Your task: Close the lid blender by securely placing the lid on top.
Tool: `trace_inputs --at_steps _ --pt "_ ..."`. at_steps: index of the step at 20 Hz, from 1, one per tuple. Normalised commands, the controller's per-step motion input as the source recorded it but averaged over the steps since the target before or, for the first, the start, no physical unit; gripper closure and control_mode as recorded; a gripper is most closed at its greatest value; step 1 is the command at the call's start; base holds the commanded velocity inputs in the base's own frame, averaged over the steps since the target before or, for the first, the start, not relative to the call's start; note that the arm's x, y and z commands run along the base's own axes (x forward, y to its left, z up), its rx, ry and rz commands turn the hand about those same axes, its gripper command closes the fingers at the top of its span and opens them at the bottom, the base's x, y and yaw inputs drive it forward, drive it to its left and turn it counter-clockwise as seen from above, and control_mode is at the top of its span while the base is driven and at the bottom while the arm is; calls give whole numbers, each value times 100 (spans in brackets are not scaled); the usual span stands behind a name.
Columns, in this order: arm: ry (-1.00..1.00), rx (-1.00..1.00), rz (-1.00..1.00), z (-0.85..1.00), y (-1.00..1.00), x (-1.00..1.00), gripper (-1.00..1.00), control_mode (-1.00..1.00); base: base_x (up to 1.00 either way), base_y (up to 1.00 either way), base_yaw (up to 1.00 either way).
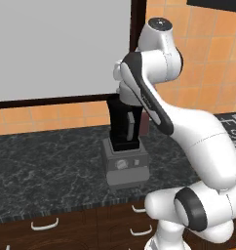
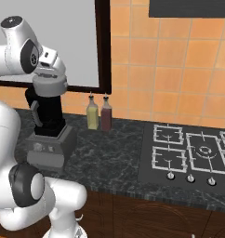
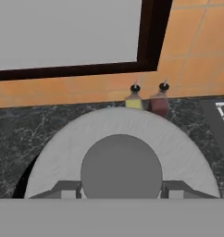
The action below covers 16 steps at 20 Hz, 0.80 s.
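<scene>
I have the lid (image 3: 118,152) under the hand, right over the top of the blender (image 1: 124,128). In the hand view its pale disc sits dead centre with the knob (image 3: 121,167) at 6 o'clock. The two fingers (image 3: 67,190) stand one at each side of the knob, at about 8 and 4 o'clock, and look clamped on it, though the actual contact falls at the bottom edge, so I take the grip as likely, not proven.

In the right base view the lid (image 2: 49,85) rests on or just above the dark jar; I cannot tell whether it is fully seated. A dark sliver of jar rim (image 3: 22,181) peeks out at 9 o'clock in the hand view, with none visible on the far side.

Risks as I judge them:
- That one-sided sliver may mean the lid is off-centre toward 3 o'clock. Letting go now could leave it perched on the rim and free to slide off.
- Pressing down while skewed could wedge one edge, or tip the tall jar on its boxy base (image 1: 126,167).
- Lifting away before the fingers part fully would drag the lid back up.
- Two bottles (image 2: 99,113) stand on the table (image 2: 114,153) at about 12 o'clock of the blender in the hand view; a wide retreat that way could knock them.
</scene>
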Motion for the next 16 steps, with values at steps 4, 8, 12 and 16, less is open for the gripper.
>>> trace_inputs --at_steps 4,8,12,16 --pt "8 -1 0 8 47 38 100 -100 0 0 0" --pt "2 -3 0 10 46 19 100 -100 0 0 0" --pt "0 -2 0 9 35 7 100 -100 0 0 0" --pt "0 -1 0 6 7 0 100 -100 0 0 0"
